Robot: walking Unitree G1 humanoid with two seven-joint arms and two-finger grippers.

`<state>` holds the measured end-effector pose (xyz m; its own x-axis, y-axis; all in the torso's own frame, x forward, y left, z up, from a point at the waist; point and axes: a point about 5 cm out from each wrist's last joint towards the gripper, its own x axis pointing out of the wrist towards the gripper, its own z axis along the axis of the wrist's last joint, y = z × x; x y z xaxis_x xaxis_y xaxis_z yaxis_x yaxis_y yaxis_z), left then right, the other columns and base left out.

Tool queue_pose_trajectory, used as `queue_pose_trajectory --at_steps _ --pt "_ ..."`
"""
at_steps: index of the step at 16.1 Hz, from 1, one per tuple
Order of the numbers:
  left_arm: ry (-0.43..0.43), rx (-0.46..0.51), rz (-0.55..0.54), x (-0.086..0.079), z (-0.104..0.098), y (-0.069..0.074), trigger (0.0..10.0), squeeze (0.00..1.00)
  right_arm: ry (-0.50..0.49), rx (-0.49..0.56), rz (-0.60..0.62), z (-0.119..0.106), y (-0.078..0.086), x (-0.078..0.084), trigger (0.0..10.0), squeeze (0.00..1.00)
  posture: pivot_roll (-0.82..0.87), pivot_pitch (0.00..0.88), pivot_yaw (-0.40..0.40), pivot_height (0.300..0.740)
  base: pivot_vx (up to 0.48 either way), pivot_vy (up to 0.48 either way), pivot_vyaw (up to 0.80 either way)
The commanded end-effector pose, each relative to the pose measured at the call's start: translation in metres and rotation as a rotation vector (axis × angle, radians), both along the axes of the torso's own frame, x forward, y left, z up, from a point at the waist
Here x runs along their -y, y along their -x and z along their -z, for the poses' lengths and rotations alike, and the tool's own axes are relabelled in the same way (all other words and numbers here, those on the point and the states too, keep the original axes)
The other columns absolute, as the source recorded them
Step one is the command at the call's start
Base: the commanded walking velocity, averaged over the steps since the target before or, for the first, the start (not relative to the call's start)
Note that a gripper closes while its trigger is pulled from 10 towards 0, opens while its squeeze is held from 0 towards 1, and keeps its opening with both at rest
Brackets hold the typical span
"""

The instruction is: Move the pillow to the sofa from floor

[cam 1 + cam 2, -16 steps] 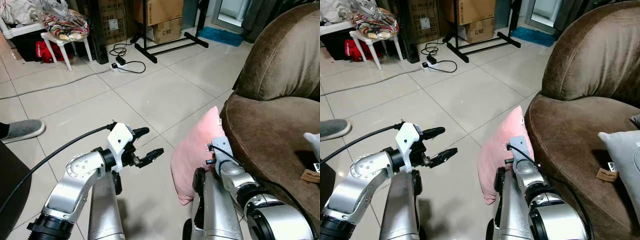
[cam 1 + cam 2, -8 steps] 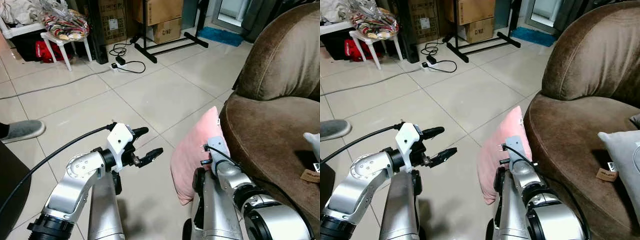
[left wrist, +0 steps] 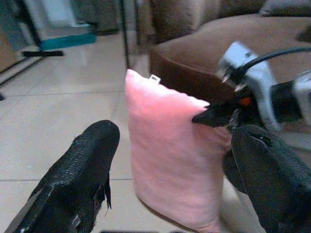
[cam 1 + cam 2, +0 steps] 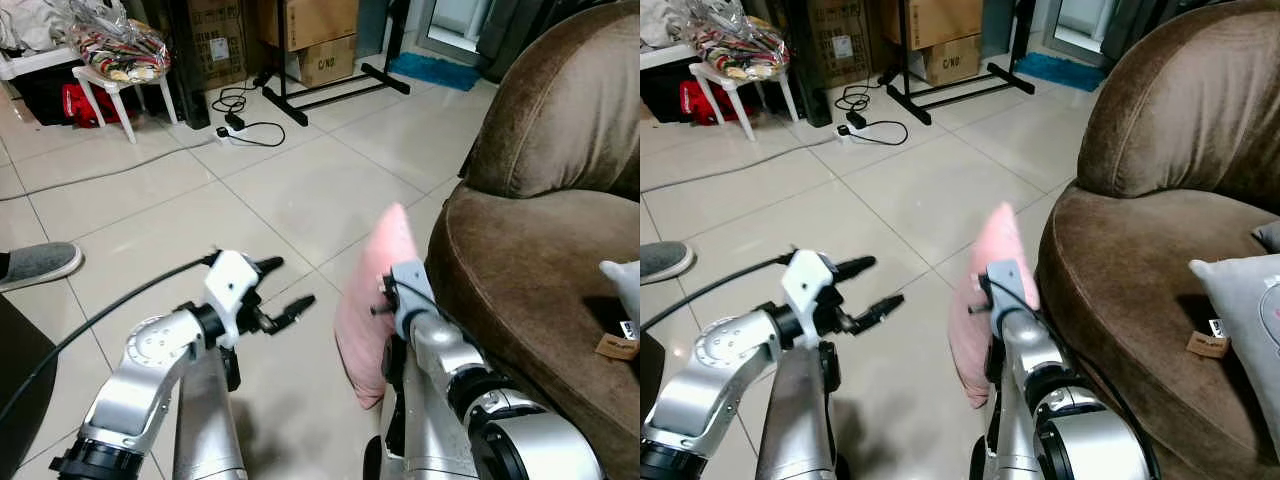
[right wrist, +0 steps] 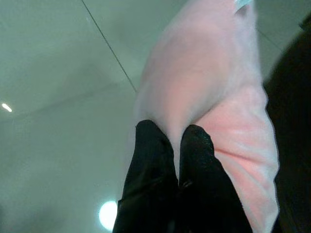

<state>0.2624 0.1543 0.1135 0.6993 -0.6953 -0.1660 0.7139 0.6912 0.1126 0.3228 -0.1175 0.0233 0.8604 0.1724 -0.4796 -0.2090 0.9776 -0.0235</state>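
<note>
A pink pillow (image 4: 368,300) stands on edge on the tiled floor, beside the front of the brown sofa (image 4: 540,250). My right gripper (image 5: 174,145) is shut on a fold of the pillow (image 5: 214,92) near its upper edge. The left wrist view looks across at the pillow (image 3: 165,155) and at the right gripper pinching it. My left gripper (image 4: 285,285) is open with nothing between its fingers (image 3: 82,170), held above the floor a short way left of the pillow.
A grey cushion (image 4: 1250,300) and a paper tag (image 4: 1206,344) lie on the sofa seat. A grey slipper (image 4: 40,264) is at the far left. Further back are a white stool (image 4: 115,80), a power strip with cables (image 4: 235,125), a black stand and cardboard boxes.
The right gripper has drawn the pillow's top left, away from the sofa's edge. The camera has shifted a little. The left gripper stays open in place.
</note>
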Motion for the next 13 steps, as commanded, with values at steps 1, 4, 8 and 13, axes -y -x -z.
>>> queue_pose_trajectory --at_steps 1,4,8,13 --pt "0.003 0.036 -0.055 -0.005 -0.005 0.002 10.0 0.0 -0.131 0.142 -0.019 -0.029 -0.014 -0.005 0.0 0.0 0.08 0.0 -0.046 0.408 0.0 0.0 0.0" --pt "0.021 0.076 -0.178 -0.015 -0.006 0.008 10.0 0.0 -0.249 0.315 -0.04 -0.064 -0.011 0.003 0.0 0.0 0.07 0.0 -0.04 0.408 0.0 0.0 0.0" --pt "0.026 0.138 -0.274 -0.022 -0.019 0.007 10.0 0.0 -0.367 0.498 -0.051 -0.106 0.015 0.016 10.0 0.0 0.08 0.0 -0.053 0.408 0.0 0.0 0.0" --pt "0.058 0.172 -0.372 -0.02 -0.027 0.012 10.0 0.0 -0.421 0.493 0.0 -0.117 0.041 0.016 10.0 0.0 0.08 0.0 -0.037 0.443 0.0 0.0 0.0"
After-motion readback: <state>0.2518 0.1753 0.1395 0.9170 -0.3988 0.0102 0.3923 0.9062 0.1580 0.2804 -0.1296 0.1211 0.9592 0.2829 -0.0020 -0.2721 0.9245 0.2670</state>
